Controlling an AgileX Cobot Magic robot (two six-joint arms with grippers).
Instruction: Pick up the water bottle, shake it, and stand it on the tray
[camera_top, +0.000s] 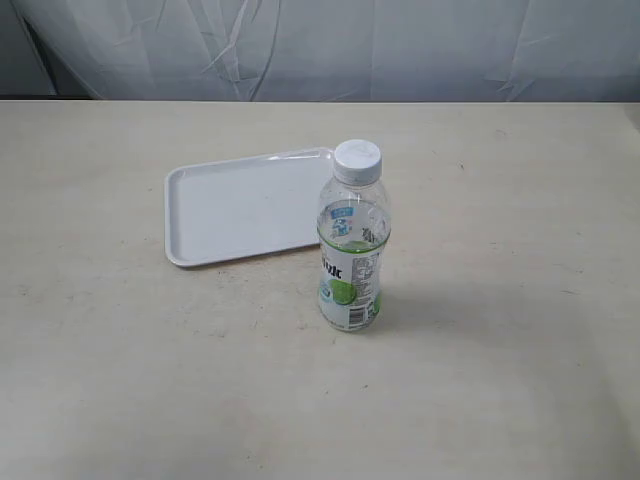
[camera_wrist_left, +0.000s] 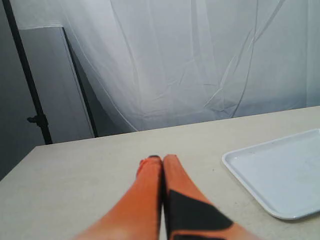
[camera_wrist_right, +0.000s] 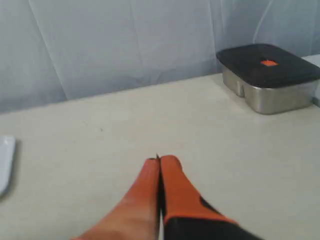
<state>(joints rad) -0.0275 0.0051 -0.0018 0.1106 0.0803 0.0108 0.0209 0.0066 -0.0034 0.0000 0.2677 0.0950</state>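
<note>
The water bottle (camera_top: 351, 243) stands upright on the beige table, clear with a white cap and a white-and-green label. It is on the table beside the near right corner of the white tray (camera_top: 200, 215), whose corner also shows in the left wrist view (camera_wrist_left: 280, 175). Neither arm appears in the exterior view. My left gripper (camera_wrist_left: 162, 159) has its orange fingers pressed together with nothing between them, above bare table to the side of the tray. My right gripper (camera_wrist_right: 159, 160) is likewise shut on nothing, over bare table. The bottle is out of both wrist views.
A metal box with a black lid (camera_wrist_right: 267, 75) sits at the far edge of the table in the right wrist view. A white curtain (camera_top: 330, 45) hangs behind the table. A dark stand pole (camera_wrist_left: 30, 90) rises past the table's corner.
</note>
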